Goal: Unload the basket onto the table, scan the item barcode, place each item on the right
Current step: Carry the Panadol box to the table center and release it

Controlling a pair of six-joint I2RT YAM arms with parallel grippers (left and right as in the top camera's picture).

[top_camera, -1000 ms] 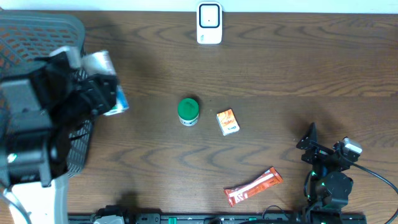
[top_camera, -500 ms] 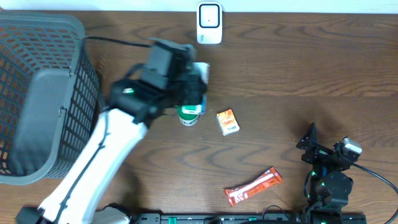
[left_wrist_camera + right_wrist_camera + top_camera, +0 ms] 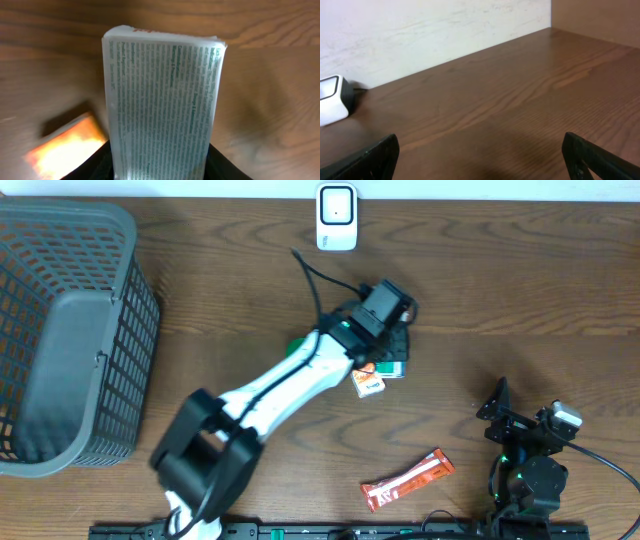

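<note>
The item, a white box printed with green text [image 3: 165,100], stands upright between the jaws of my left gripper [image 3: 162,170], which is shut on its lower part. From overhead, the left gripper [image 3: 390,350] hangs over the table's middle, and only a green edge of the box [image 3: 393,368] shows beneath it. The white barcode scanner [image 3: 337,218] stands at the far edge, well apart from the box. My right gripper [image 3: 505,415] rests open at the near right with nothing between its fingers [image 3: 375,157]. The scanner [image 3: 330,105] shows at the left of the right wrist view.
A grey mesh basket [image 3: 60,240] fills the left side. A green-lidded jar [image 3: 296,346] is partly hidden by the left arm. A small orange box [image 3: 368,384] lies just beside the left gripper. A red-orange snack bar [image 3: 408,480] lies at the near centre.
The left arm has swung from the basket at the left across to the table's middle, carrying the box past the green jar. The right arm has not moved.
</note>
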